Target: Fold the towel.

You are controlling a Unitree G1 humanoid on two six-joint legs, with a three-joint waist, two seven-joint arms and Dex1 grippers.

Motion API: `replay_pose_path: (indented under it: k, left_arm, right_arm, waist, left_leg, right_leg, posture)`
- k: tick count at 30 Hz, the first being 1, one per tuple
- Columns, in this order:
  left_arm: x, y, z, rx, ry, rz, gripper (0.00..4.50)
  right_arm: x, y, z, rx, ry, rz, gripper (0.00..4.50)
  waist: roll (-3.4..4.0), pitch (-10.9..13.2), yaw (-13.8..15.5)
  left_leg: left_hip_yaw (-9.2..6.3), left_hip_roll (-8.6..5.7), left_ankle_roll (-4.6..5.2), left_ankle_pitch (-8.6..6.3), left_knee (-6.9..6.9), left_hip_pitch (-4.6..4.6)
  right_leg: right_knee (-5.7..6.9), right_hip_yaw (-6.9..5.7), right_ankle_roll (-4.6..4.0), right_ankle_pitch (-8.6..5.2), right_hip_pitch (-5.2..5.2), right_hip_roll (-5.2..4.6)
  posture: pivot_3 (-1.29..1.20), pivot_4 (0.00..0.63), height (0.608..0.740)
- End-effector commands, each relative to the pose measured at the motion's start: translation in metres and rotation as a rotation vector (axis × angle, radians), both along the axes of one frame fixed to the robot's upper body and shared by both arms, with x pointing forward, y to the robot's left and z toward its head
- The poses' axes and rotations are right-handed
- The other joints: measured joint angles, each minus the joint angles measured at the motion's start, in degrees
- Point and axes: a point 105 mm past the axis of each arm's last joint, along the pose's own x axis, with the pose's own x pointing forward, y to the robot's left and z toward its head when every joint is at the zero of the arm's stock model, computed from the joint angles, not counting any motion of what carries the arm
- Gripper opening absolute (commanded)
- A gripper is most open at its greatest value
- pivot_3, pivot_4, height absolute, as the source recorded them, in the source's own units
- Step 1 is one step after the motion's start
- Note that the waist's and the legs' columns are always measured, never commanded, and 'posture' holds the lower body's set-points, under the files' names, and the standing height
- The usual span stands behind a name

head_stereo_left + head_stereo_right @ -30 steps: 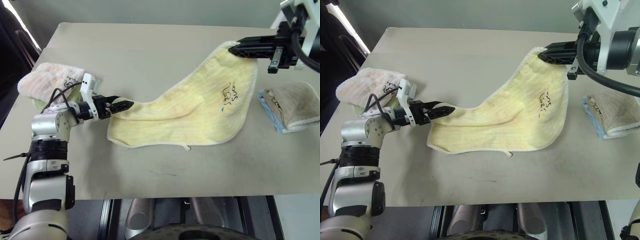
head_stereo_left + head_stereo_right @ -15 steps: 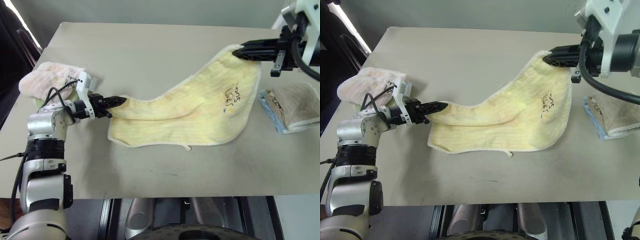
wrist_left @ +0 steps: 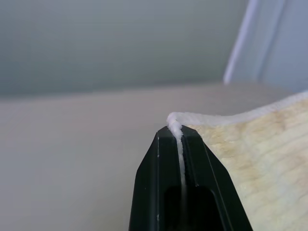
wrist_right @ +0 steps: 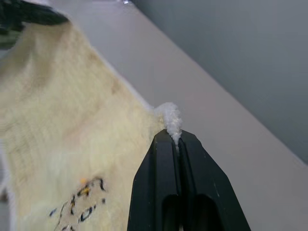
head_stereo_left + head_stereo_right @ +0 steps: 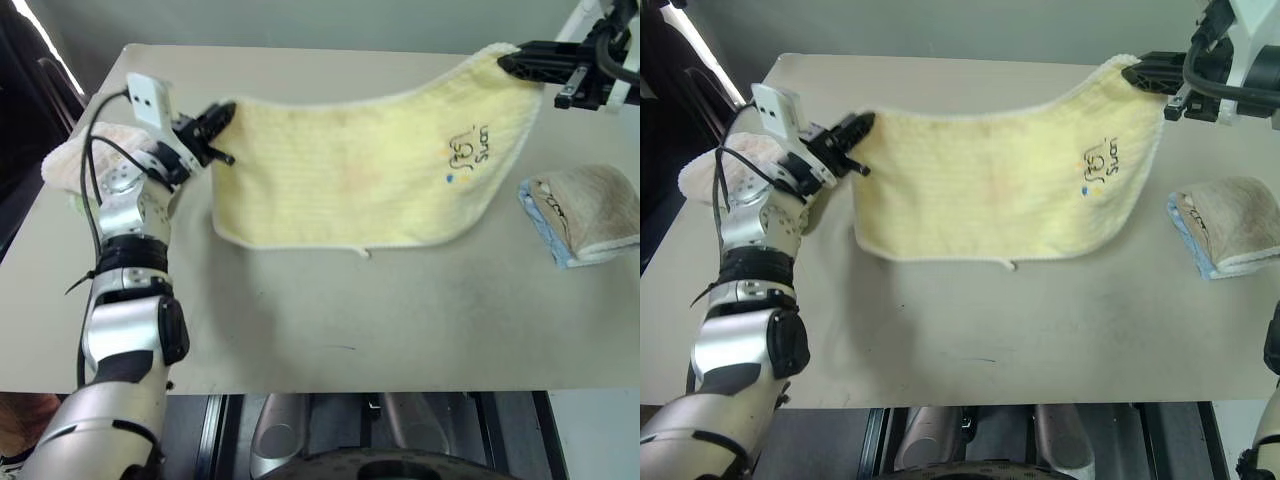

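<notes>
- Black left claw (image 5: pixel 218 118) pinches the far-left corner of the towel (image 5: pixel 370 175); right claw (image 5: pixel 508 62) is clamped on the far-right corner.
- Pale yellow cloth hangs stretched between them, its near edge resting on the worktop (image 5: pixel 400 320).
- Each grip looks thin, right on the hem, so a hard pull apart could tear a corner free.
- Swinging right might catch the beige folded cloth (image 5: pixel 585 222).
</notes>
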Motion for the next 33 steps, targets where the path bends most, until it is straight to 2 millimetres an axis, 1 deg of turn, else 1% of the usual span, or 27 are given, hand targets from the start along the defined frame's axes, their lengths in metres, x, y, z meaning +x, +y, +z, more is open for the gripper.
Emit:
replay_pose_path:
  k: [1,3,4,7,10,11,12,14,16,18,20,22,24,25,27,29,31,33]
  left_arm:
    - [0.005,0.005,0.038,-0.009,-0.152,0.082,0.05]
    - [0.007,0.004,0.050,-0.012,-0.186,0.104,0.05]
    - [0.009,0.007,0.058,-0.031,-0.200,0.130,0.05]
    - [0.013,0.015,0.072,-0.067,-0.209,0.211,0.05]
    - [0.017,0.022,0.079,-0.073,-0.192,0.297,0.05]
    - [0.017,0.024,0.084,-0.053,-0.195,0.323,0.05]
    - [0.016,0.027,0.093,-0.054,-0.212,0.348,0.05]
    - [0.013,0.030,0.107,-0.076,-0.245,0.365,0.05]
    - [0.010,0.031,0.118,-0.087,-0.279,0.357,0.05]
    - [0.006,0.027,0.123,-0.066,-0.308,0.295,0.05]
    - [0.005,0.022,0.118,-0.071,-0.295,0.212,0.05]
    - [0.003,0.016,0.103,-0.006,-0.262,0.114,0.05]
    - [-0.002,0.015,0.091,0.036,-0.246,0.040,0.05]
    - [-0.003,0.015,0.089,0.037,-0.244,0.022,0.05]
    - [-0.008,0.017,0.082,0.028,-0.231,-0.038,0.05]
    - [-0.014,0.019,0.069,0.067,-0.202,-0.114,0.05]
    - [-0.021,0.022,0.060,0.091,-0.178,-0.167,0.05]
    - [-0.027,0.027,0.054,0.100,-0.160,-0.208,0.05]
  right_arm:
    - [0.019,-0.015,0.010,0.037,-0.082,-0.090,0.00]
    - [0.030,-0.019,0.007,0.057,-0.075,-0.120,0.00]
    - [0.039,-0.023,0.007,0.078,-0.093,-0.143,0.00]
    - [0.059,-0.029,0.007,0.133,-0.141,-0.191,0.00]
    - [0.072,-0.036,0.002,0.154,-0.130,-0.239,0.00]
    - [0.075,-0.039,0.006,0.172,-0.157,-0.258,0.00]
    - [0.077,-0.044,0.011,0.186,-0.201,-0.280,0.00]
    - [0.078,-0.050,0.019,0.213,-0.273,-0.310,0.00]
    - [0.077,-0.056,0.027,0.252,-0.350,-0.321,0.00]
    - [0.072,-0.059,0.034,0.307,-0.422,-0.310,0.00]
    - [0.067,-0.061,0.040,0.372,-0.481,-0.284,0.00]
    - [0.060,-0.058,0.035,0.411,-0.510,-0.212,0.00]
    - [0.052,-0.052,0.022,0.428,-0.489,-0.117,0.00]
    - [0.049,-0.050,0.018,0.429,-0.476,-0.090,0.00]
    - [0.037,-0.043,0.002,0.405,-0.448,-0.016,0.00]
    - [0.019,-0.036,-0.022,0.373,-0.392,0.048,0.00]
    - [-0.001,-0.031,-0.038,0.360,-0.349,0.089,0.00]
    - [-0.019,-0.030,-0.050,0.367,-0.303,0.100,0.00]
  waist:
    - [0.02,0.0,-0.2]
    - [0.05,0.0,-0.2]
    - [0.07,0.0,-0.3]
    - [0.19,0.1,-0.6]
    - [0.27,0.2,-0.8]
    - [0.34,0.2,-0.8]
    - [0.36,0.2,-0.8]
    - [0.38,0.2,-0.7]
    - [0.44,0.3,-0.8]
    - [0.45,0.3,-0.8]
    - [0.49,0.3,-1.0]
    - [0.48,0.3,-1.1]
    - [0.43,0.3,-1.2]
    - [0.47,0.3,-1.2]
    - [0.44,0.3,-1.2]
    - [0.42,0.3,-1.2]
    - [0.43,0.3,-1.3]
    - [0.43,0.3,-1.3]
  left_leg:
    - [0.00,0.00,0.01,0.00,0.02,-0.01]
    - [0.03,-0.02,0.05,0.03,0.05,-0.03]
    - [0.03,-0.01,0.07,0.03,0.06,-0.03]
    - [0.05,-0.01,0.07,0.03,0.02,-0.13]
    - [0.14,-0.01,0.07,0.04,0.00,-0.20]
    - [0.12,0.00,0.07,0.04,-0.02,-0.28]
    - [0.07,0.03,0.06,0.05,-0.01,-0.34]
    - [0.08,0.03,0.06,0.06,0.11,-0.75]
    - [0.08,0.02,0.05,0.09,0.60,-1.27]
    - [-0.01,0.08,0.07,0.05,0.91,-1.62]
    - [-0.03,0.07,0.11,0.01,1.04,-1.89]
    - [0.17,-0.01,0.17,-0.04,1.06,-1.97]
    - [0.14,0.01,0.21,-0.07,1.11,-1.95]
    - [0.16,0.01,0.21,-0.07,1.13,-1.91]
    - [0.16,0.01,0.21,-0.08,1.25,-1.93]
    - [0.10,0.04,0.20,-0.11,1.38,-1.96]
    - [0.03,0.04,0.18,-0.16,1.48,-1.98]
    - [0.09,0.04,0.18,-0.20,1.55,-1.97]
  right_leg:
    - [0.01,0.01,0.03,0.02,0.00,-0.01]
    - [0.01,0.03,0.07,0.08,-0.03,-0.02]
    - [0.02,0.03,0.07,0.08,-0.03,-0.03]
    - [0.03,0.06,0.08,0.08,-0.17,-0.05]
    - [0.12,0.05,0.04,0.08,-0.33,-0.05]
    - [0.15,0.03,0.04,0.08,-0.42,-0.08]
    - [0.15,0.05,0.03,0.09,-0.45,-0.10]
    - [0.32,-0.01,0.01,0.08,-0.88,-0.10]
    - [0.77,-0.03,0.02,0.08,-1.38,-0.12]
    - [0.85,-0.05,0.01,0.06,-1.59,-0.10]
    - [0.88,-0.06,0.03,0.05,-1.78,-0.11]
    - [0.97,-0.05,0.04,0.02,-1.92,-0.08]
    - [1.03,-0.04,0.05,0.00,-1.88,-0.11]
    - [1.05,-0.06,0.04,0.00,-1.85,-0.08]
    - [1.19,-0.06,0.05,-0.02,-1.89,-0.08]
    - [1.29,-0.07,0.03,-0.03,-1.90,-0.10]
    - [1.46,-0.09,0.02,-0.12,-1.91,-0.12]
    - [1.54,-0.11,-0.02,-0.19,-1.93,-0.10]
  posture:
    - [0.00,0.150,0.697]
    - [0.00,0.150,0.697]
    - [0.00,0.150,0.697]
    - [0.00,0.150,0.697]
    - [0.00,0.150,0.697]
    - [0.00,0.150,0.697]
    - [0.00,0.150,0.697]
    - [0.00,0.150,0.697]
    - [0.00,0.150,0.697]
    - [0.00,0.150,0.697]
    - [0.00,0.150,0.697]
    - [0.00,0.150,0.697]
    - [0.00,0.150,0.697]
    - [0.00,0.150,0.697]
    - [0.00,0.150,0.697]
    - [0.00,0.150,0.697]
    - [0.00,0.150,0.697]
    - [0.00,0.150,0.697]
